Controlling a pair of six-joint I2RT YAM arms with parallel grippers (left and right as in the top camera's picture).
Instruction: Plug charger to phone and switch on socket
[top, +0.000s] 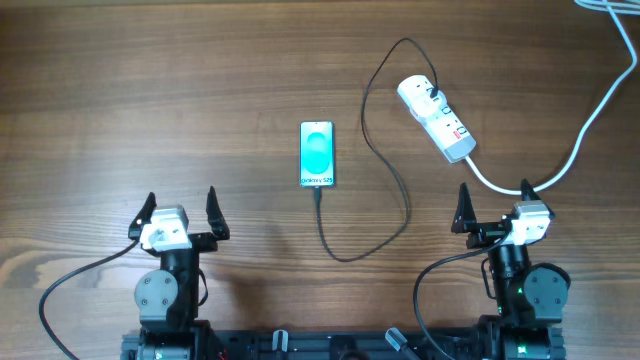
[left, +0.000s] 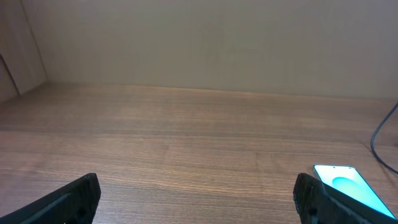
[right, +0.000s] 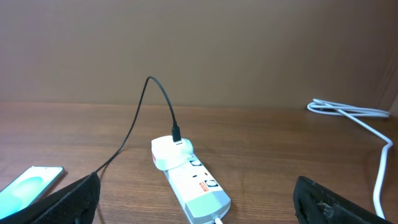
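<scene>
The phone (top: 317, 154) lies flat mid-table with its cyan screen lit; it also shows in the left wrist view (left: 348, 185) and the right wrist view (right: 28, 185). The thin black charger cable (top: 385, 160) runs from the phone's near end in a loop to a white adapter on the socket (top: 438, 120), a white power strip also in the right wrist view (right: 196, 186). My left gripper (top: 180, 212) is open and empty, left of the phone. My right gripper (top: 495, 205) is open and empty, just in front of the socket.
The thick white cord (top: 590, 115) runs from the socket's near end past my right gripper and off the back right corner. A wall rises behind the table (left: 205, 43).
</scene>
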